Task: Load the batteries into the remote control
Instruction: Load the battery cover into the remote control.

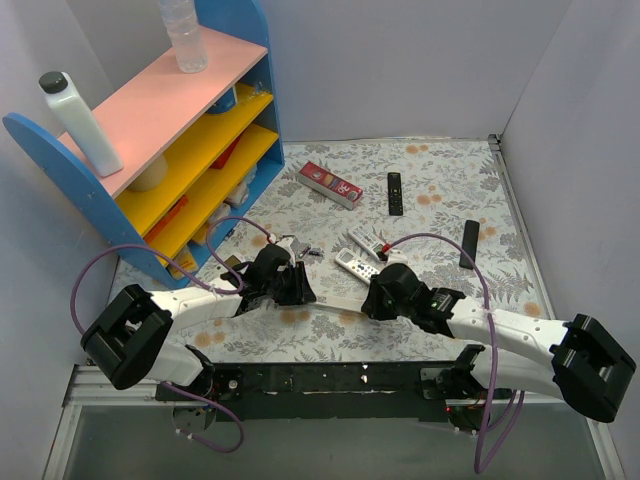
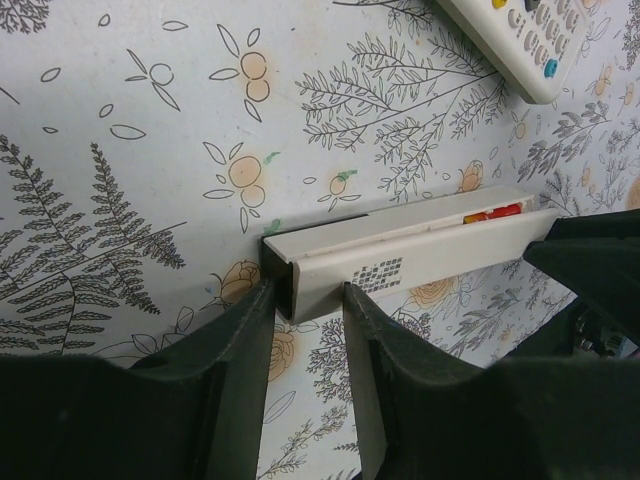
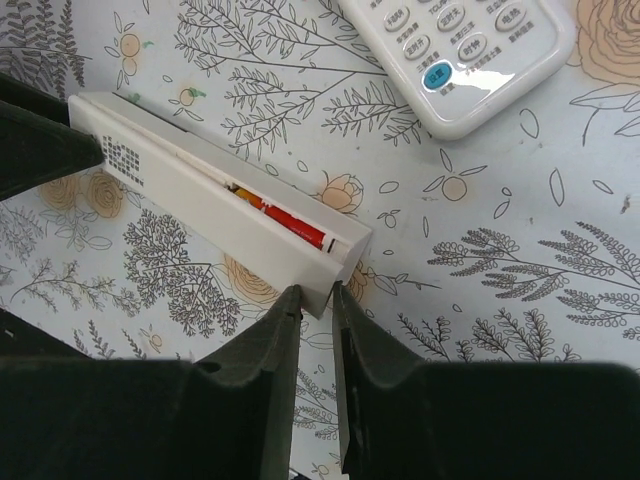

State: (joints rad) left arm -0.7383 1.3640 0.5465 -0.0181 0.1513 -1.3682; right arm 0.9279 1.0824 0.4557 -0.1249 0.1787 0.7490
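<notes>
Two grippers at one remote, one at each end. Left gripper closed on the end with the printed dot patch, fingers pressed to opposite sides. Right gripper slightly open at the other end, right at the open battery bay. In that bay: red battery, lengthwise and seated, with an orange-yellow bit beside it toward the remote's middle. Cannot tell whether that is a second cell. Remote itself low over the floral cloth, between the two wrists. Resting or lifted: unclear. Just beyond the remote, two white button remotes side by side, the nearer one close to the right-hand end. Farther beyond the remote, a red box and two black remotes. Beyond and left of the remote, a shelf with a white bottle on top.
</notes>
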